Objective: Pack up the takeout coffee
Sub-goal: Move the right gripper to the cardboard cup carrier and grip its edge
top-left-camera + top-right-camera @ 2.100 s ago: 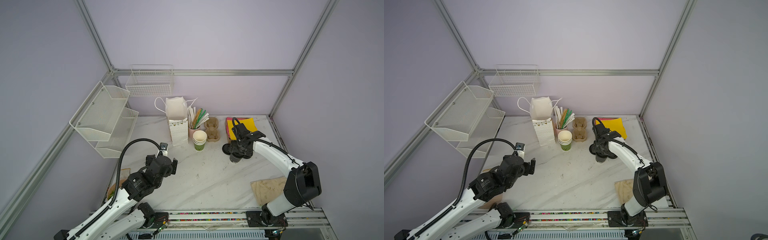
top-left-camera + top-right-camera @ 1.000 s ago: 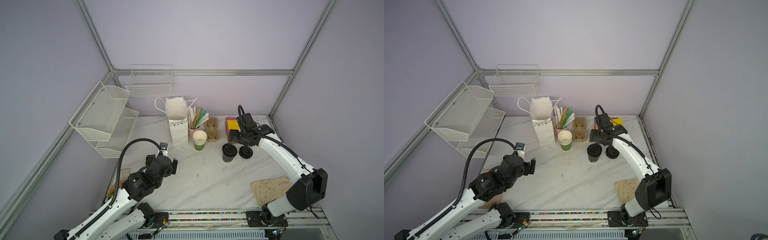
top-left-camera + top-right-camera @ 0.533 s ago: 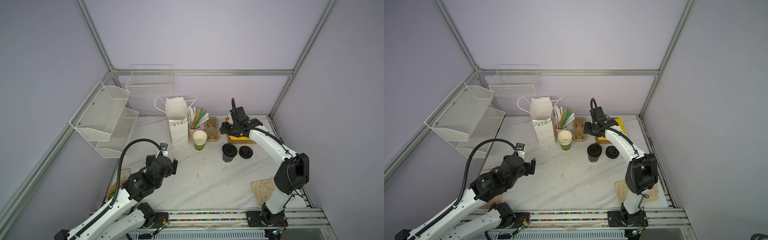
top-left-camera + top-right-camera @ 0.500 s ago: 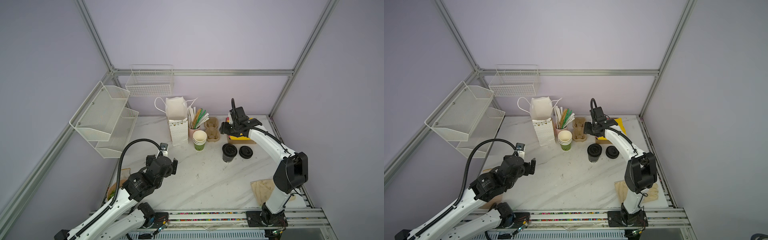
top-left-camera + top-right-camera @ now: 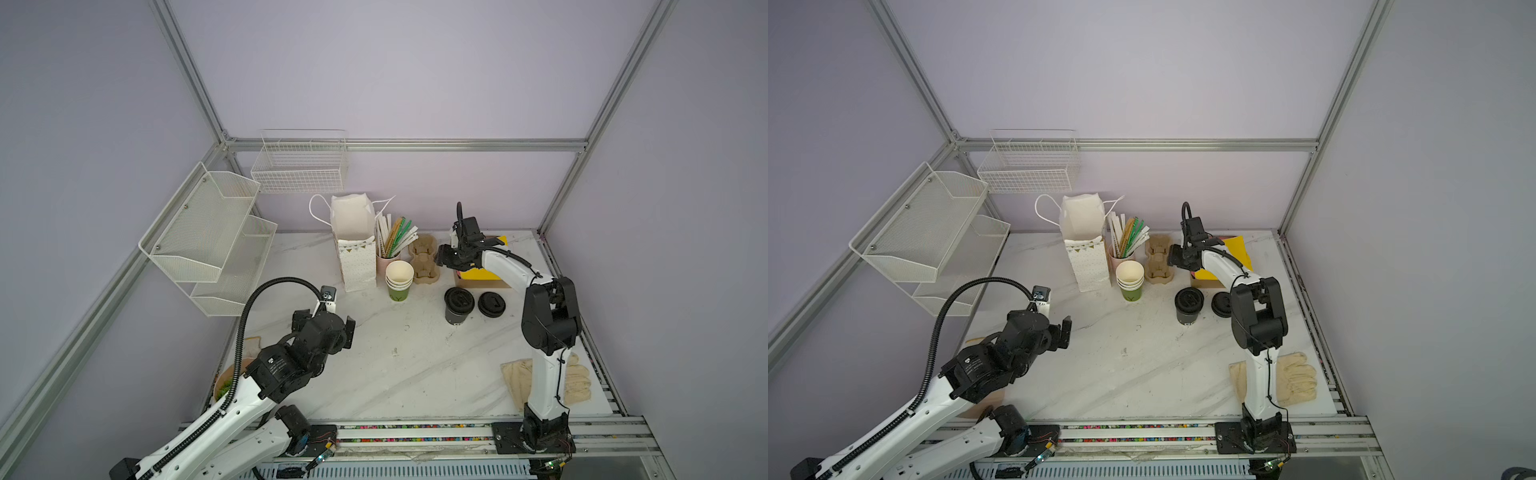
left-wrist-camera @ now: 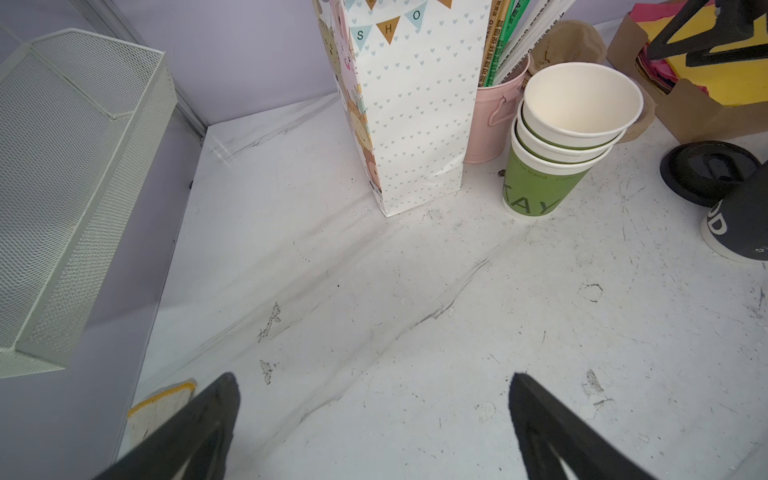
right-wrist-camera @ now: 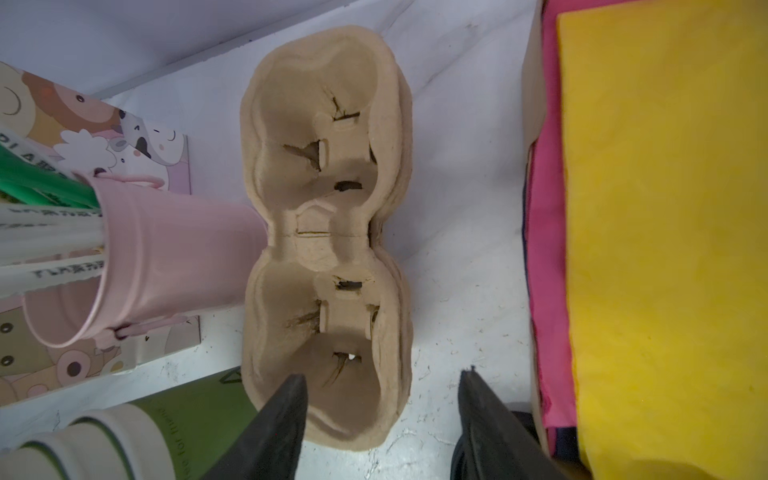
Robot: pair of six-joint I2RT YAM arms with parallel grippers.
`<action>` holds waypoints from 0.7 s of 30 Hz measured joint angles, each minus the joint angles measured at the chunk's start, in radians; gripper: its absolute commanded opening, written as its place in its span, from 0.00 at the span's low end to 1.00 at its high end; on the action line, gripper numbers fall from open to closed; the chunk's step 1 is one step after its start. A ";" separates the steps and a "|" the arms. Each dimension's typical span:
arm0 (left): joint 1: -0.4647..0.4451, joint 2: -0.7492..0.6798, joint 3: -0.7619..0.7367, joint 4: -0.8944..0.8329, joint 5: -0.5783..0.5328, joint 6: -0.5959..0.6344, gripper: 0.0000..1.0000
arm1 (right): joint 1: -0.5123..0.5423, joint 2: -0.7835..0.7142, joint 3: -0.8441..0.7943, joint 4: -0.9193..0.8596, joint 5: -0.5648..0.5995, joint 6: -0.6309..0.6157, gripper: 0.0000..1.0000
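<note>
The takeout coffee (image 5: 458,305) (image 5: 1188,305) is a dark cup with a black round lid, standing upright right of the table's middle in both top views. Its dark side (image 6: 744,216) shows at the edge of the left wrist view. My right gripper (image 5: 441,259) (image 5: 1173,257) (image 7: 382,395) hovers open behind the coffee, over the near end of a brown pulp cup carrier (image 5: 424,262) (image 7: 328,208). It holds nothing. My left gripper (image 5: 338,328) (image 6: 374,399) is wide open and empty over bare table at the front left.
A loose black lid (image 5: 491,304) lies right of the coffee. At the back stand a white paper bag (image 5: 357,249), a pink cup of straws (image 5: 388,253), stacked green cups (image 5: 400,282) and a box of yellow and pink napkins (image 5: 486,276). Gloves (image 5: 577,382) lie front right; wire shelves (image 5: 212,241) hang left.
My right gripper has swung left from above the napkin box and loose lid to over the pulp carrier, its jaws narrowing. The left arm has not moved; the coffee has moved a little to the left.
</note>
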 measured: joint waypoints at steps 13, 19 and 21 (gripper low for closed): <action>0.000 0.002 -0.003 0.004 0.000 0.009 1.00 | 0.000 0.043 -0.003 0.047 -0.037 -0.013 0.43; 0.000 0.003 -0.009 0.006 0.000 0.014 1.00 | 0.000 0.043 -0.012 0.057 -0.042 -0.013 0.42; 0.000 0.004 -0.009 0.007 0.000 0.015 1.00 | 0.000 0.043 -0.014 0.058 -0.045 -0.014 0.40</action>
